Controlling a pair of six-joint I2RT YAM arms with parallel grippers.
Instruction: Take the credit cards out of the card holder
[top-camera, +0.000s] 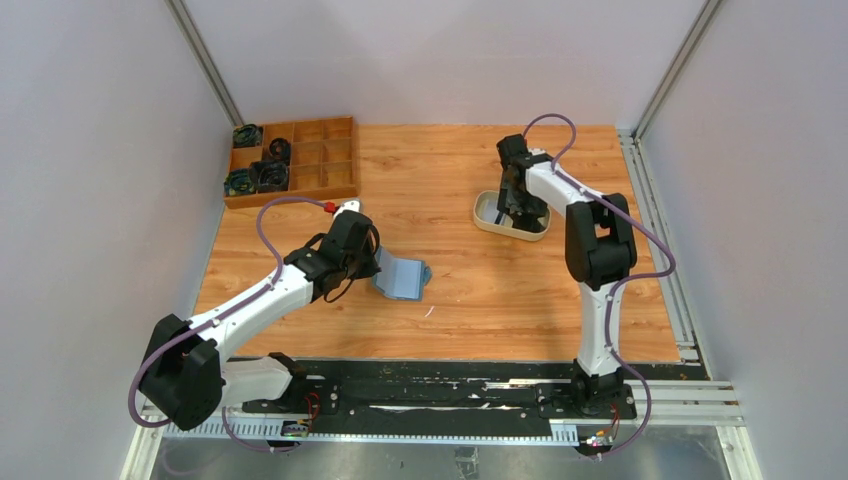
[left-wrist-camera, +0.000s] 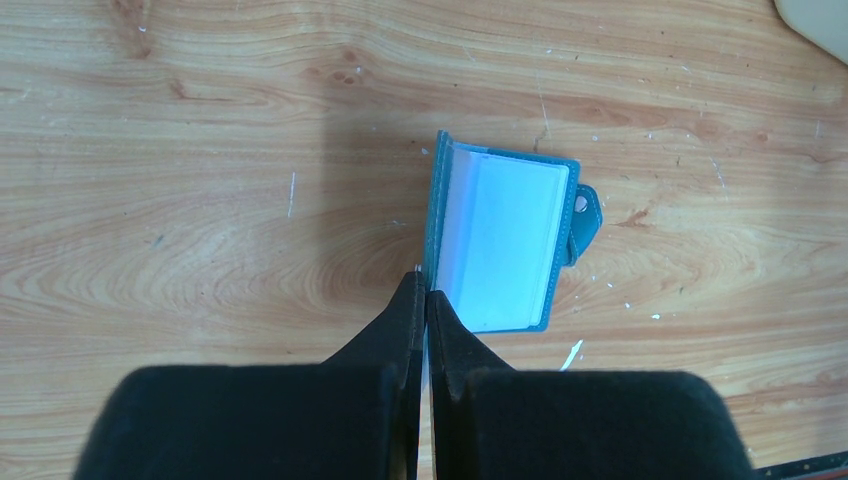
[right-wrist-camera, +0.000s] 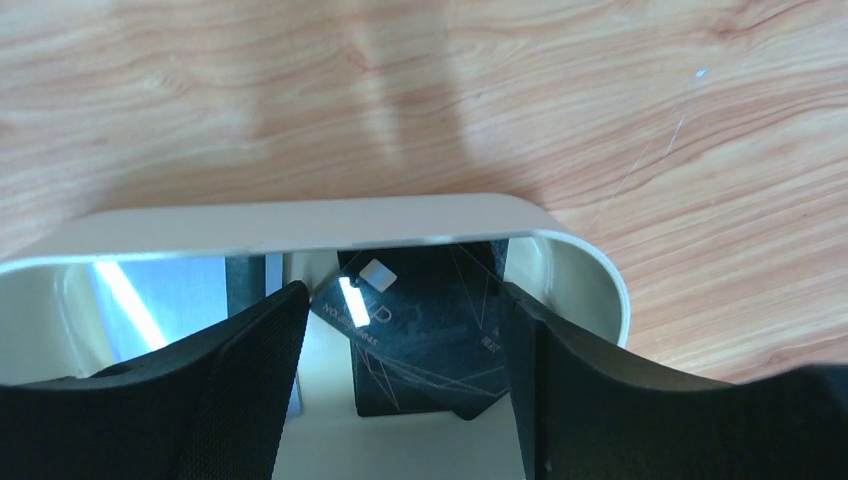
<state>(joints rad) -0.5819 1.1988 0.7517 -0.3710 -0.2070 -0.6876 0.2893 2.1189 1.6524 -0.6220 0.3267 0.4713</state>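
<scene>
The teal card holder (top-camera: 403, 278) (left-wrist-camera: 505, 240) lies open on the wooden table, its pale blue lining facing up and its snap tab at the right. My left gripper (top-camera: 372, 262) (left-wrist-camera: 426, 285) is shut, pinching the near corner of the holder's upright left flap. Black credit cards (right-wrist-camera: 430, 330) lie overlapped on the floor of the cream oval tray (top-camera: 486, 218) (right-wrist-camera: 300, 215). My right gripper (top-camera: 517, 207) (right-wrist-camera: 402, 300) hangs open just above them, one finger on each side, touching nothing. No card shows in the holder's slots.
A wooden compartment box (top-camera: 292, 160) holding dark coiled items stands at the back left. The tray's corner (left-wrist-camera: 815, 20) shows at the top right of the left wrist view. Grey walls close in the table on three sides.
</scene>
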